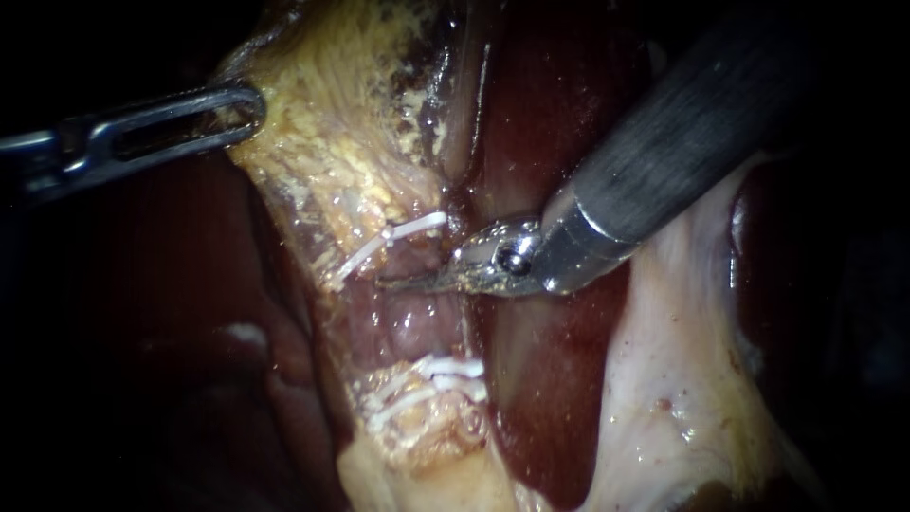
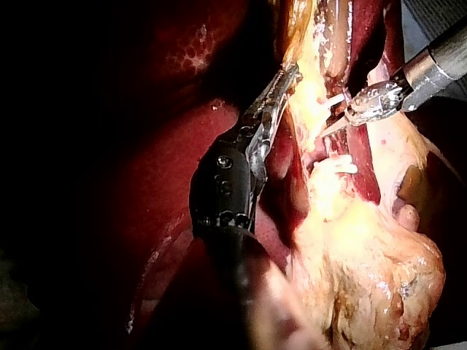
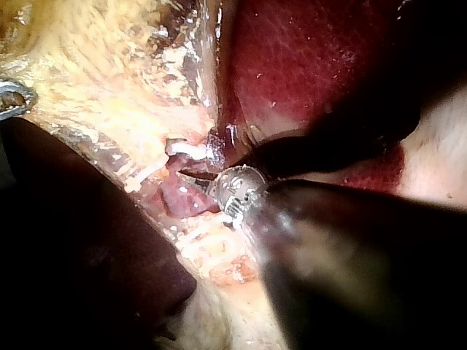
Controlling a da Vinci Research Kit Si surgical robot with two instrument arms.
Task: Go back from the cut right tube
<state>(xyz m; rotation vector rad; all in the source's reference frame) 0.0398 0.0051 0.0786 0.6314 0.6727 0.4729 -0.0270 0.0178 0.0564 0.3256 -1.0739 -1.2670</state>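
Left instrument (image 1: 239, 106) clamps the fatty tissue (image 1: 332, 142) at far left. Right instrument (image 1: 408, 281), jaws pressed together and empty, points at the tube (image 1: 412, 327) between the far clips (image 1: 403, 235) and near clips (image 1: 431, 377).

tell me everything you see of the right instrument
The right instrument enters from the upper right: a dark grey matte shaft, a shiny silver wrist with a pivot pin, then two slim pointed jaws lying shut, holding nothing. The tip points into the pinkish gap between the upper clips and lower clips.

Surgical bench; bare liver (image 1: 555, 104), white clips (image 1: 417, 228) on a tube (image 1: 408, 327).
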